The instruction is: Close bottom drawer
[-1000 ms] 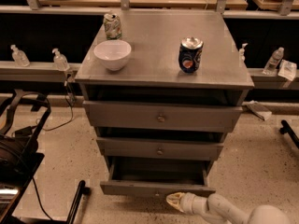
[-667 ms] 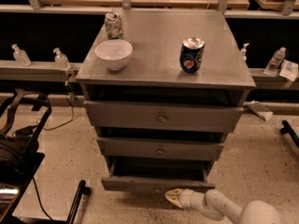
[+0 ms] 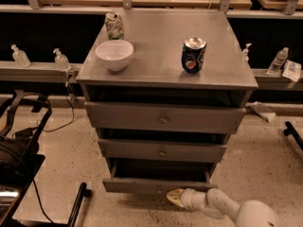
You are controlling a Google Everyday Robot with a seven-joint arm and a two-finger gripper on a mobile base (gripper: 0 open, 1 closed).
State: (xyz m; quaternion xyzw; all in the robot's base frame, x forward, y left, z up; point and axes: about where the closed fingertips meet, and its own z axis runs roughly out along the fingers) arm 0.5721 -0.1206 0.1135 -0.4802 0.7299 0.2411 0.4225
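The bottom drawer [image 3: 137, 185] is the lowest of the three drawers in the grey cabinet [image 3: 165, 117]. It sticks out a little beyond the two drawers above, with a dark gap showing over its front. Its small knob sits near the middle of the front. My gripper [image 3: 173, 197] is at the end of the white arm [image 3: 222, 207] that comes in from the lower right. Its pale tip touches the drawer front just right of the knob.
On the cabinet top stand a white bowl [image 3: 114, 54], a blue soda can [image 3: 193, 55] and a green-white can [image 3: 114, 25]. Small bottles [image 3: 61, 59] line a ledge behind. A black frame and cables [image 3: 28, 141] stand on the floor at the left.
The bottom drawer has slid inward. The gripper and arm have moved forward with its front, toward the cabinet.
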